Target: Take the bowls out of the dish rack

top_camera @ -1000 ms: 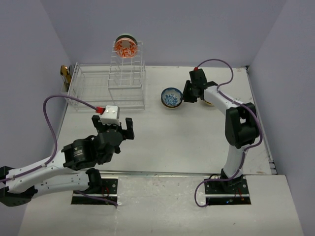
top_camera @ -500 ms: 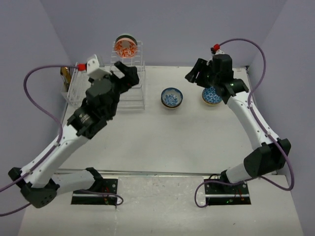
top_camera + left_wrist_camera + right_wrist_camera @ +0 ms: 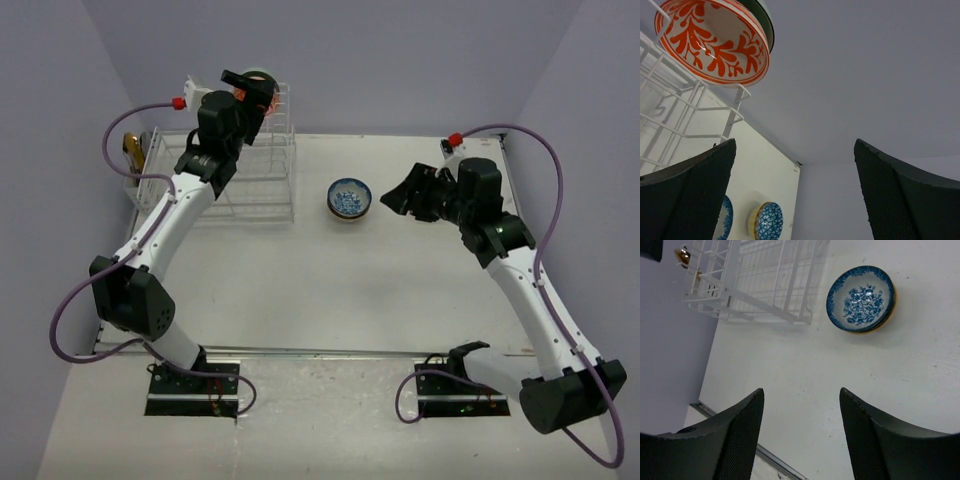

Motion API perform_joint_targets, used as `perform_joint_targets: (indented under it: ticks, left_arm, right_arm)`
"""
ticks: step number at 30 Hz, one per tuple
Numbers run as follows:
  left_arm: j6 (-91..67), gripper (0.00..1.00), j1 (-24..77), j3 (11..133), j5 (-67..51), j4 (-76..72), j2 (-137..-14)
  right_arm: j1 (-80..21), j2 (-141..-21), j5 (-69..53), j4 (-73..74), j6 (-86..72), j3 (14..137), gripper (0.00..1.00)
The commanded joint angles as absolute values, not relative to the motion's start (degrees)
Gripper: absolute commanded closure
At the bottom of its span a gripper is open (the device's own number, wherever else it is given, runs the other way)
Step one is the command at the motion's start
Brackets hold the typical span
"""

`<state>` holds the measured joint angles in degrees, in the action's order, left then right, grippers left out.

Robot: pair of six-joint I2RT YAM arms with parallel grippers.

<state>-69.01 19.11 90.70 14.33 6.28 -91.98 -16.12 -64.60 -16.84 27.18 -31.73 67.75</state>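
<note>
Though close beside the orange-patterned bowl standing on edge atop the tower of the dish rack at the desk's far left, gaping wide and empty on the left end effector. Parted and empty too on the right end effector, hanging above the desk near a blue bowl sitting upright beside the rack.

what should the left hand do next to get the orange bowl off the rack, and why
Probably shift the left hand toward the orange bowl until its rim sits between the fingers. The hand is open, and the wrist view shows the bowl atop the dish rack off to one side of the gap, so closing now would likely catch nothing.
</note>
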Motion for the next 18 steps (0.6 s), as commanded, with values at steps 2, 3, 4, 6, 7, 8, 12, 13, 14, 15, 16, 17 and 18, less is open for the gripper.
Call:
perform_joint_targets:
  ticks: [2, 3, 4, 6, 7, 8, 12, 13, 14, 15, 16, 17, 18]
  left_arm:
    - [-78.22, 0.0, 18.11, 94.57, 20.73, -1.73, -93.86]
    - [-78.31, 0.0, 17.93, 95.27, 21.35, -1.76, -94.56]
    - [-78.48, 0.0, 17.67, 96.58, 22.31, -1.24, -96.57]
    - [-79.01, 0.0, 16.97, 99.48, 23.37, -1.05, -99.3]
    - [-79.1, 0.0, 16.7, 99.84, 23.9, -2.1, -100.01]
    - [-79.28, 0.0, 16.09, 100.19, 23.99, -3.07, -100.8]
    - [-79.89, 0.01, 14.94, 105.47, 24.35, -0.98, -106.69]
    - [-80.76, 0.01, 14.51, 106.77, 24.17, -0.71, -107.4]
    - [-81.29, 0.01, 14.33, 106.96, 23.91, -0.7, -107.92]
    - [-81.91, 0.01, 14.15, 106.88, 23.65, -0.53, -108.8]
    - [-82.44, 0.02, 13.98, 106.79, 23.38, -0.79, -109.16]
    - [-82.44, 0.02, 13.89, 106.79, 23.29, -1.4, -109.6]
    - [-82.44, 0.02, 13.8, 106.96, 23.2, -1.41, -110.38]
  right_arm:
    - [-15.64, -58.2, -23.2, 22.59, -32.87, 64.7, 0.37]
    - [-15.64, -57.57, -23.38, 22.5, -32.96, 64.34, 0.37]
    - [-15.64, -56.96, -23.81, 22.33, -33.22, 63.9, 0.37]
    - [-15.64, -55.29, -24.17, 21.8, -33.4, 62.67, 0.37]
    - [-15.64, -54.85, -24.43, 21.36, -33.57, 62.32, 0.37]
    - [-15.64, -54.58, -24.61, 21.36, -33.49, 61.79, 0.37]
    - [-15.64, -52.65, -24.35, 21.27, -33.57, 60.38, 0.37]
    - [-15.64, -52.39, -24.26, 21.27, -33.49, 60.12, 0.37]
    - [-15.64, -52.21, -24.08, 21.36, -33.23, 59.86, 0.37]
    - [-15.56, -51.77, -24.08, 21.27, -33.05, 59.68, 0.37]
    - [-15.56, -51.68, -23.91, 21.36, -32.87, 59.59, 0.37]
    - [-15.56, -51.59, -23.82, 21.36, -32.87, 59.59, 0.37]
    - [-15.56, -51.59, -23.82, 21.36, -32.7, 59.68, 0.37]
